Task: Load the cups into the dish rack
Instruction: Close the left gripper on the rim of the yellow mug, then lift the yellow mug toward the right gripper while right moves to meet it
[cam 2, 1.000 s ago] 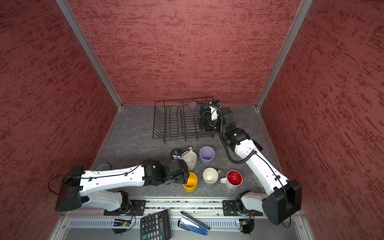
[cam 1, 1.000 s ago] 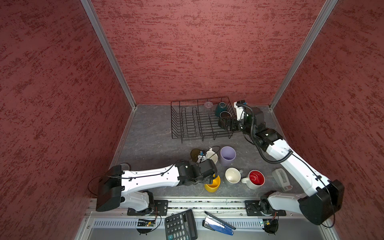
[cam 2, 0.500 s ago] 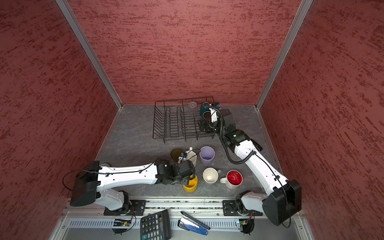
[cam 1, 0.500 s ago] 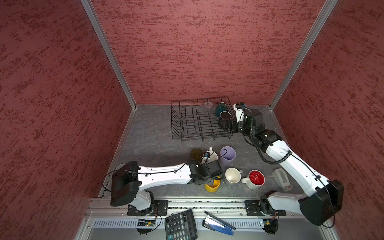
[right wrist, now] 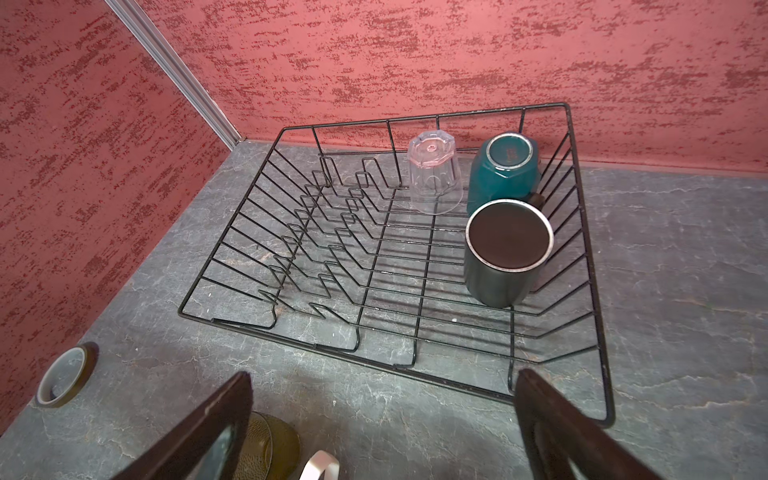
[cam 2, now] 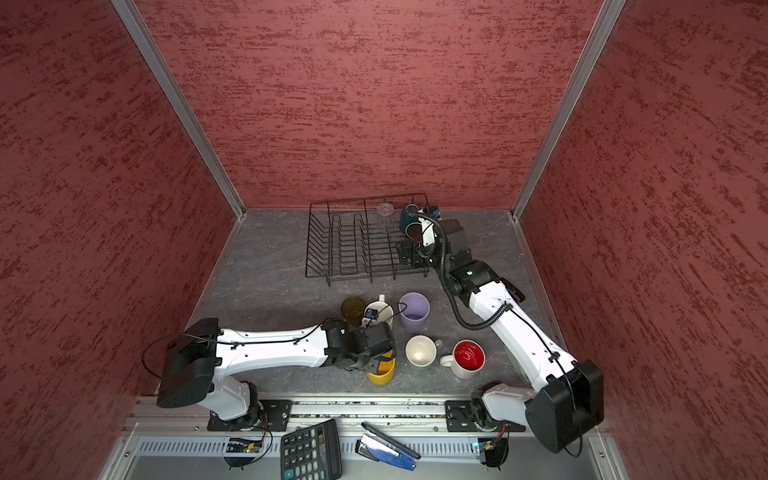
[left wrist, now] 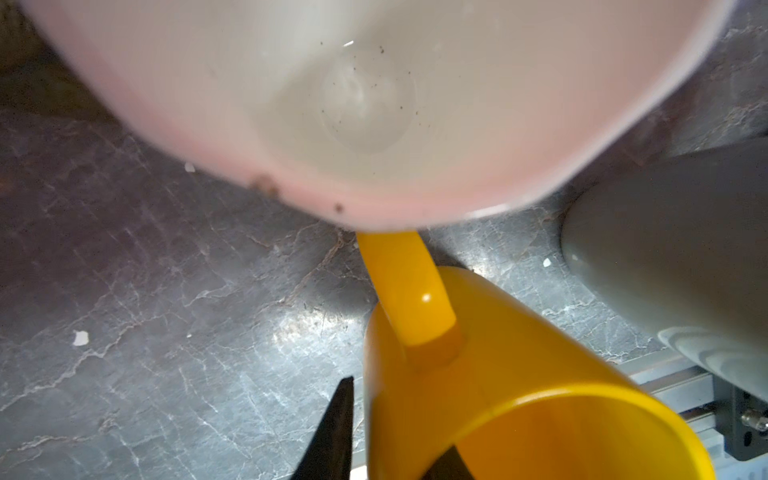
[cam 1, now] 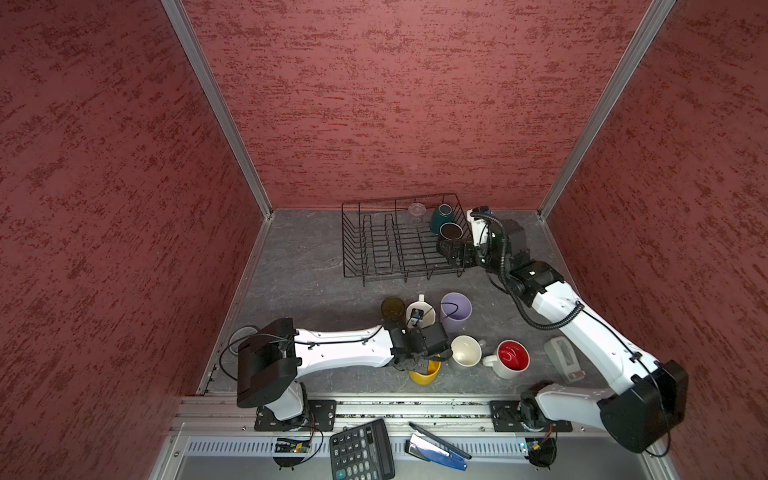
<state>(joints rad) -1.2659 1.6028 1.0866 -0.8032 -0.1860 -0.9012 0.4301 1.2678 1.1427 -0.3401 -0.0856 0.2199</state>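
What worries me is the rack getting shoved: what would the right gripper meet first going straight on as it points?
Probably the dish rack: its near rim wire lies just past the open right gripper. Height is unclear, so it might clear the rim and meet the floor wires.

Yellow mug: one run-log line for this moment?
phase: pick | left tool astride yellow mug wall, grip unclear | right tool open, empty, by rack | in rack: glass, teal mug, black mug

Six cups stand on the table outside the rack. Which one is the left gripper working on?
The yellow mug. It is the only one with the left gripper astride its wall, one finger inside and one outside.
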